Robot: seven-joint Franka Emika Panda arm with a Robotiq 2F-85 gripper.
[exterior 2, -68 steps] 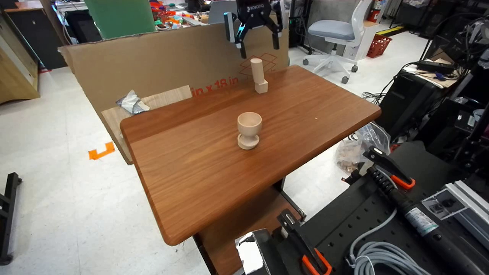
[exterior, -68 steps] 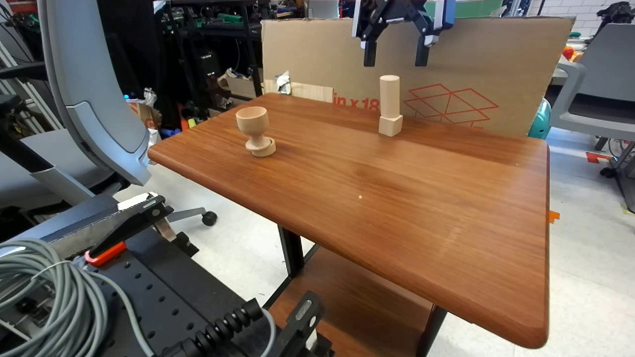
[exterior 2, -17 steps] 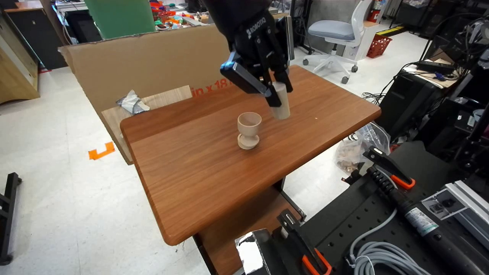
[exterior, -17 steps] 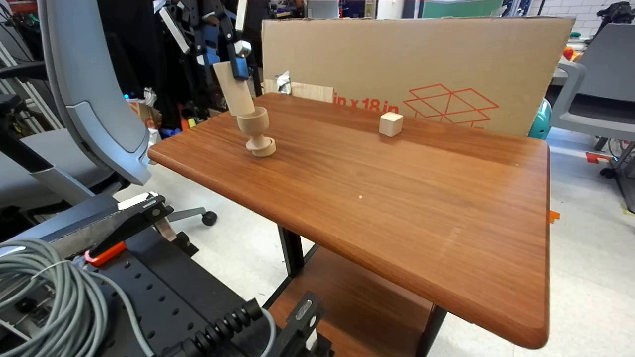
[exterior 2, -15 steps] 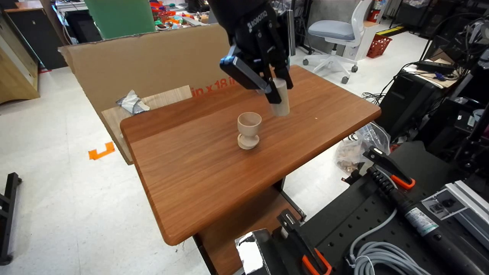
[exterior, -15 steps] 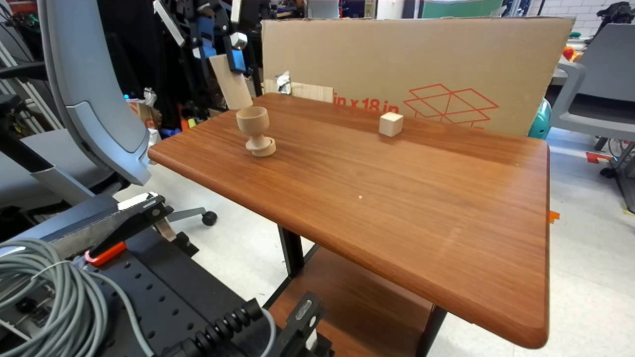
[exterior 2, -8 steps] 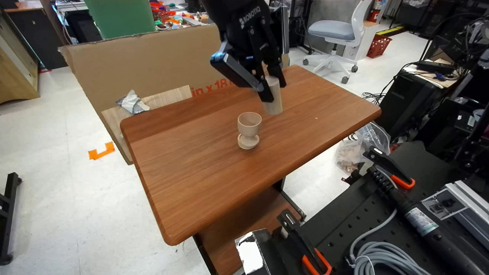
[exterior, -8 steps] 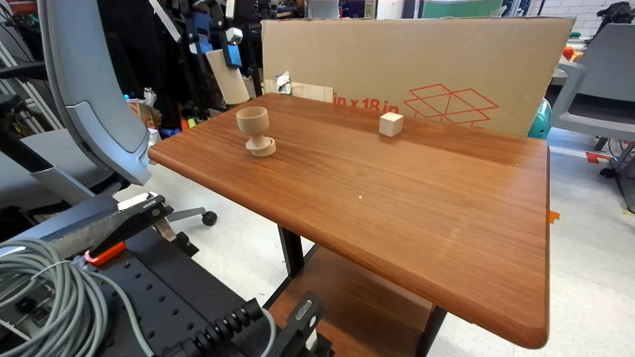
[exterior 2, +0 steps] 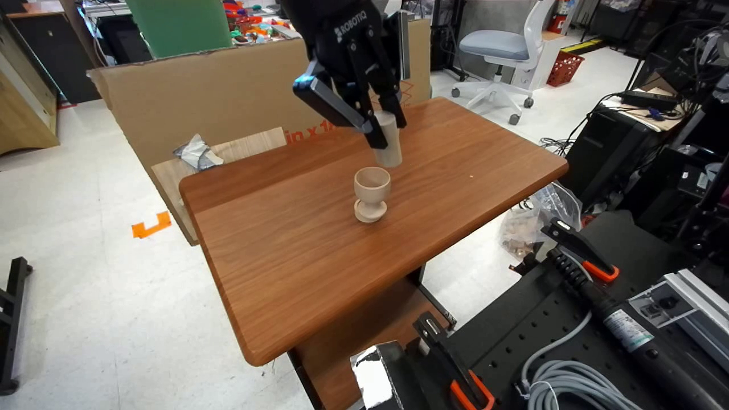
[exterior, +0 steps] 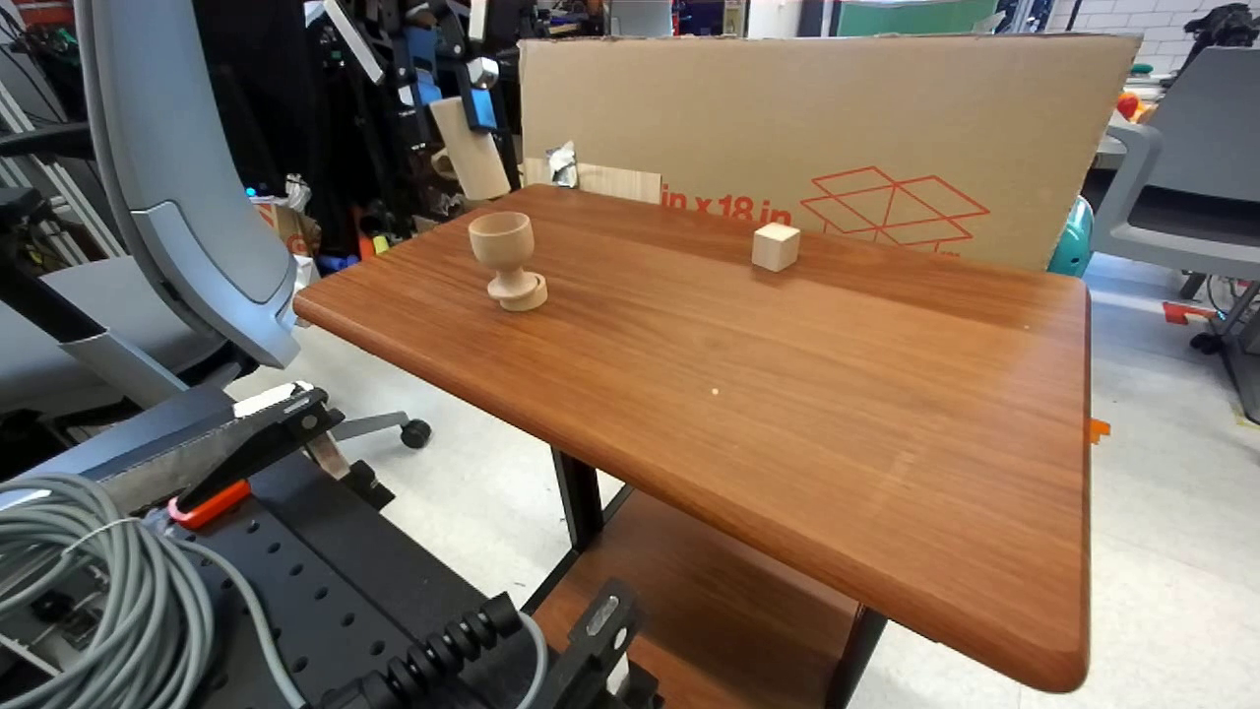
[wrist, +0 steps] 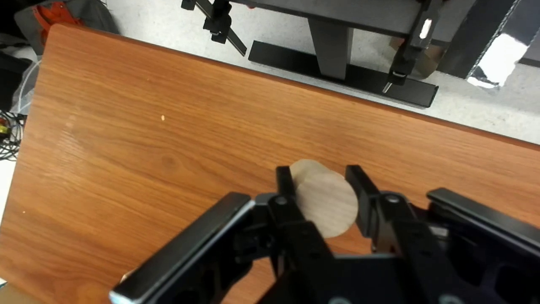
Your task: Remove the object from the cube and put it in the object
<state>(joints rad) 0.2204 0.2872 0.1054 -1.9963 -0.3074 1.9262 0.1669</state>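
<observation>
Here's the brown worktop (exterior: 787, 414), stretching wide; behind it the cardboard sheet (exterior: 886, 108), its lower part largely hidden; a grey chair (exterior: 187, 167), cut off by the edge of an exterior view; and there's the pincer (exterior 2: 388, 129), clamped on the pale cylinder (exterior 2: 391, 151), which hangs tilted near and above the rim of the wooden cup (exterior 2: 372, 188), apart from it; the cube (exterior: 776, 246) sits by the cardboard sheet; in the wrist view a pale rounded shape (wrist: 306, 167) peeks past the pale cylinder; cup or not, I can't tell.
</observation>
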